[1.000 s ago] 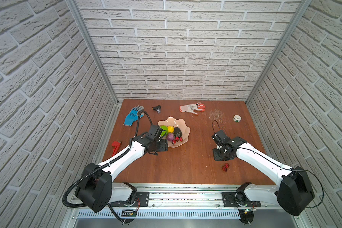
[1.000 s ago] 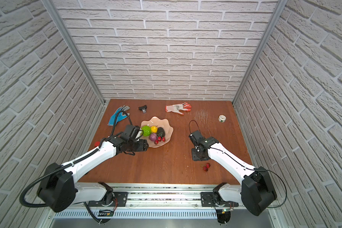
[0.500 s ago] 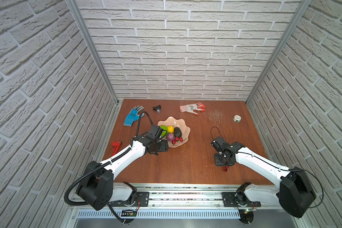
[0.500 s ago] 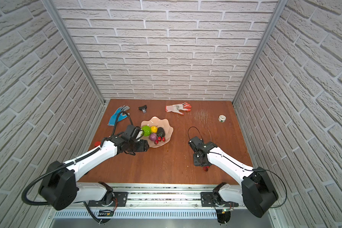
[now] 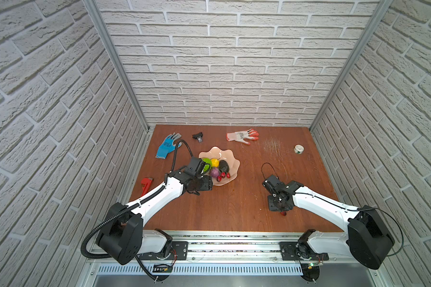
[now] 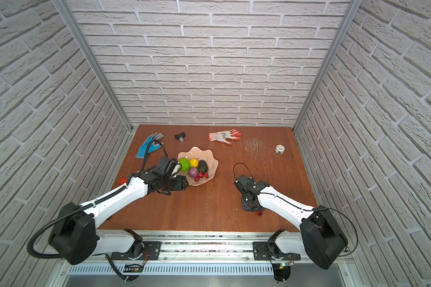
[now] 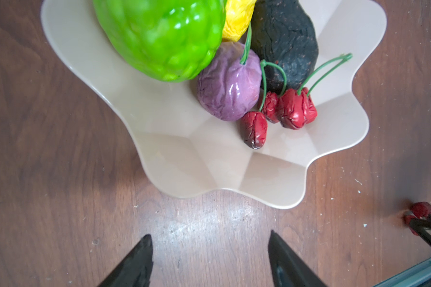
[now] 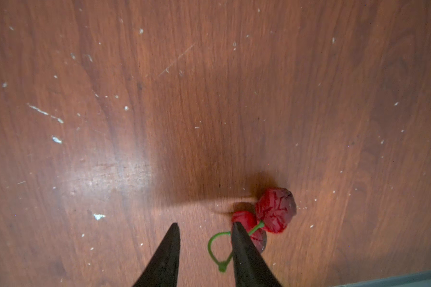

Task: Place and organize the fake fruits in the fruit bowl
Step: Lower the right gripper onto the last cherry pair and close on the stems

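Most fake fruits [image 7: 228, 82] sit in the fruit bowl [image 7: 184, 154]; one cherry pair [image 8: 275, 211] lies outside, its stem within the parted right gripper [image 8: 205, 223]; left gripper [image 7: 209, 234] spread, empty

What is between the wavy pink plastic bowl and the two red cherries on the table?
Only bare wooden table lies between bowl and cherries, shown in the left wrist view.

No wording is legible anywhere. The blue glove [image 5: 168, 146] and the orange-white glove [image 5: 241, 136] each carry a dark print, too small to read in both top views.
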### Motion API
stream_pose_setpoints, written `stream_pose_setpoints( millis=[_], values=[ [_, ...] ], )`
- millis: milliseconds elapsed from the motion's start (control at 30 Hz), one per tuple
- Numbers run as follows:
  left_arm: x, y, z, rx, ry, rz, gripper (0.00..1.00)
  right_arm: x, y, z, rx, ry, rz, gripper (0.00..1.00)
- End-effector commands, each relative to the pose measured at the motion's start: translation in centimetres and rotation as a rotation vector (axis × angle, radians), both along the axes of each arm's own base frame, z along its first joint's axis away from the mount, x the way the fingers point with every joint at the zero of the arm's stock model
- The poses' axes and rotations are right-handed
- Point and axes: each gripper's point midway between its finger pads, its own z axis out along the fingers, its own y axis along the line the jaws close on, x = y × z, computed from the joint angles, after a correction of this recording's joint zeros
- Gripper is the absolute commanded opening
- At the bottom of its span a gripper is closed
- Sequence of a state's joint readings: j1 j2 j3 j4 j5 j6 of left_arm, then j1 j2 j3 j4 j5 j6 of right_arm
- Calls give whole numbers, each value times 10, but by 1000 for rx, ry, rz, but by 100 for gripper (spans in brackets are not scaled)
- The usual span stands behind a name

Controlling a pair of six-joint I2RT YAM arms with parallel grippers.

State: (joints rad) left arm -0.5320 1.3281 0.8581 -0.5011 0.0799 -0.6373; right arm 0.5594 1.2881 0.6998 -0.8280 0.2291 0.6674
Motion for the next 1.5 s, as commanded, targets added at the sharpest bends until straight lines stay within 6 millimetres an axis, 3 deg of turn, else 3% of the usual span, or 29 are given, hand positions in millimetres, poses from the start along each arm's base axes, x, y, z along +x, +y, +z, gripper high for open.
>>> stream_pose_setpoints(
  millis=[0,700,967,1467],
  values=[
    [3,0,5,-17,-23,5,73,0,-3,-2,-19,-12,-9,35],
    [2,0,2,-14,-14,4,73,-8,-6,-5,-37,-13,-13,22],
    [2,-1,0,-19,-10,5,73,-12,-8,0,-45,-31,-12,30],
    [1,-2,-1,-24,-7,2,73,-23,-11,-3,-60,-34,-29,33]
  ],
)
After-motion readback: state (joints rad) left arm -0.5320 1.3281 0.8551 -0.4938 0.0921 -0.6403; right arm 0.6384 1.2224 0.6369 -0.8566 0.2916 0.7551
